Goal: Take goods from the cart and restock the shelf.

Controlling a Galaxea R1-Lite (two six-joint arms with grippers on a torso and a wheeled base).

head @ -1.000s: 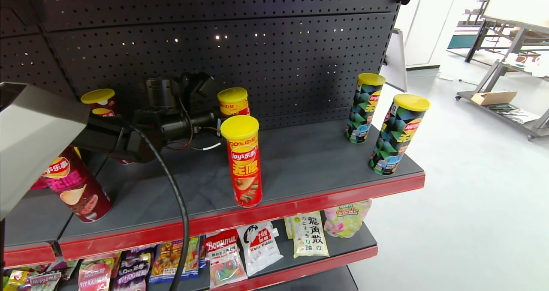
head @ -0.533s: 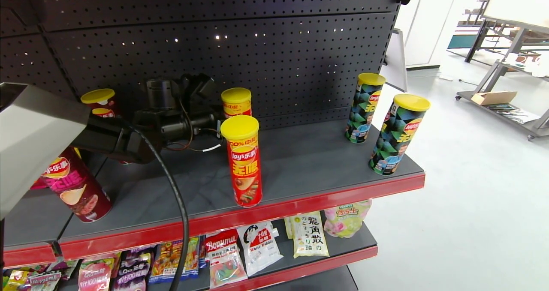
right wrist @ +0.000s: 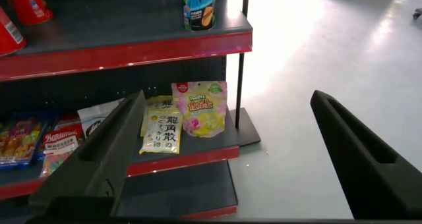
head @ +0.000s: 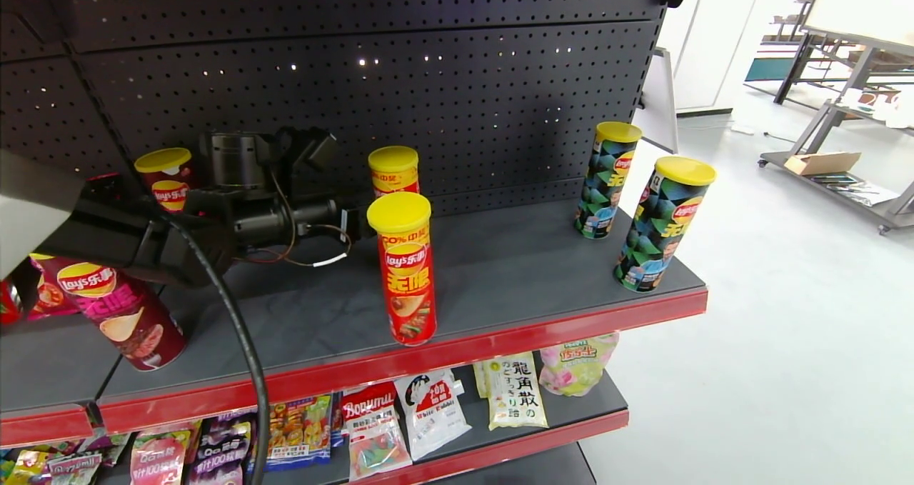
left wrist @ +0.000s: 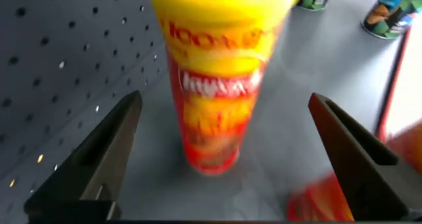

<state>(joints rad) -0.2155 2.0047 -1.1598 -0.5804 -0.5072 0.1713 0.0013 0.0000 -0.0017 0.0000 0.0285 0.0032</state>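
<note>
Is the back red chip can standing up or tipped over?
Standing up: the can has its lid on top, base flat on the shelf.

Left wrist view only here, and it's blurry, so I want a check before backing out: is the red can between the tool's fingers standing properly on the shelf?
Observer: Yes; the head view shows the red can upright at the back of the grey shelf, close to the pegboard.
Operator: Anything close by?
Observer: A second red can stands right in front of it, near the shelf's red edge.
Operator: And the right tool?
Observer: The right tool is open and empty, facing the snack bags on a lower shelf.
</note>
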